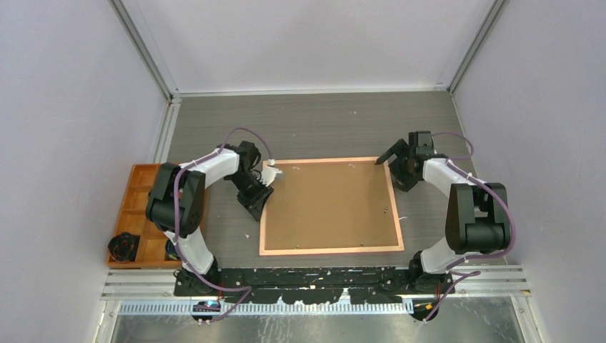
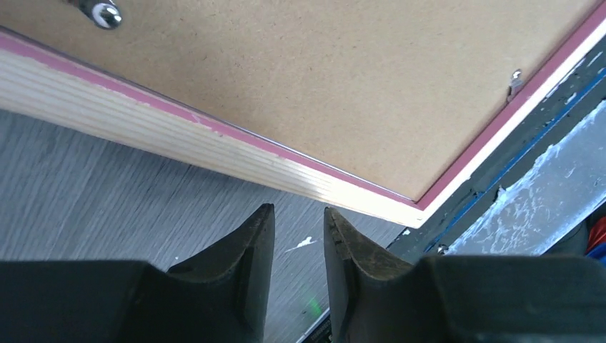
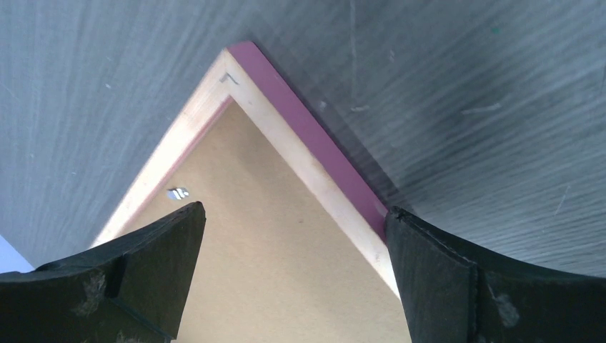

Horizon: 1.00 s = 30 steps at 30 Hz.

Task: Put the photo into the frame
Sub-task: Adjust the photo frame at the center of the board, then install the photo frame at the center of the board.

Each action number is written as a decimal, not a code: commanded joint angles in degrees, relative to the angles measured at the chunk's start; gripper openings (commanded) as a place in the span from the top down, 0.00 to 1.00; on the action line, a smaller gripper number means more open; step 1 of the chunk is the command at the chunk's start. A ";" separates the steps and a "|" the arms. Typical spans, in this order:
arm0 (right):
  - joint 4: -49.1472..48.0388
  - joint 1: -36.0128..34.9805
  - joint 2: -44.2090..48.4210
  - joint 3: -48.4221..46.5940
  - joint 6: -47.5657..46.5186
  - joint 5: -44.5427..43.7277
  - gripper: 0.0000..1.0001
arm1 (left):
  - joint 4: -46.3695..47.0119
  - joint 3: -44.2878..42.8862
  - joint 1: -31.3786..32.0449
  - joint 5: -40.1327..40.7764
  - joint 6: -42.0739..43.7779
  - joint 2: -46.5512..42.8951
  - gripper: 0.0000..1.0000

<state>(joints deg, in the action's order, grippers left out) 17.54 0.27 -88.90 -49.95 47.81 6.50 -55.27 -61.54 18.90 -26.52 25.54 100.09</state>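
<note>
Left jaws, slightly parted and empty, sit just off the frame's (image 2: 143, 125) 9 o'clock edge. Right jaws, spread wide and empty, hover at its 1 o'clock corner. It lies pink face down mid-counter (image 1: 314, 128), backing board (image 1: 329, 204) seated. The photo is hidden, likely beneath; securing the tabs (image 3: 177, 193) probably remains.

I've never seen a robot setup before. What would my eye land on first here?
Most likely the big picture frame lying face down in the middle of the table, with its brown backing board filling it. Next come the two black arms on either side: the right gripper spread wide over the far right corner, the left gripper open only slightly beside the left edge. An orange tray sits at the table's left side.
</note>
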 commanded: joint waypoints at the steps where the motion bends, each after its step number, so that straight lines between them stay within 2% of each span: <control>1: 4.16 1.06 2.41 -7.42 -3.48 -2.03 0.00 | -1.97 -3.76 -1.53 -3.11 -0.43 -3.19 0.66; 4: 3.98 0.78 5.16 -7.34 -2.30 -2.41 0.00 | 0.56 -6.59 -5.32 -2.99 -4.06 -1.11 0.63; 7: 0.53 -1.36 8.40 -5.00 0.75 -0.43 0.00 | 1.29 -10.65 -9.24 -6.60 -8.33 3.47 0.61; 12: -6.58 -14.81 8.36 -3.46 5.81 0.36 0.06 | -1.29 -16.04 -11.34 -14.84 -11.71 12.67 0.61; 19: -19.75 -30.09 -3.87 -6.30 14.17 2.23 0.16 | 0.08 -15.53 -11.46 -17.05 -13.14 17.06 0.73; 24: -24.96 -36.55 -14.41 -13.09 17.83 3.66 0.22 | 1.01 -14.55 -11.89 -16.12 -13.68 17.12 0.85; 30: -25.92 -42.62 -24.20 -21.24 20.27 5.08 0.27 | 3.03 -12.77 -12.19 -14.23 -14.69 16.17 0.88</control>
<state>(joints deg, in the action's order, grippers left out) -3.38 -39.20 -110.30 -65.25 64.95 10.33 -55.48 -76.31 6.55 -42.61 11.07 117.08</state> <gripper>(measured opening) 0.750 0.132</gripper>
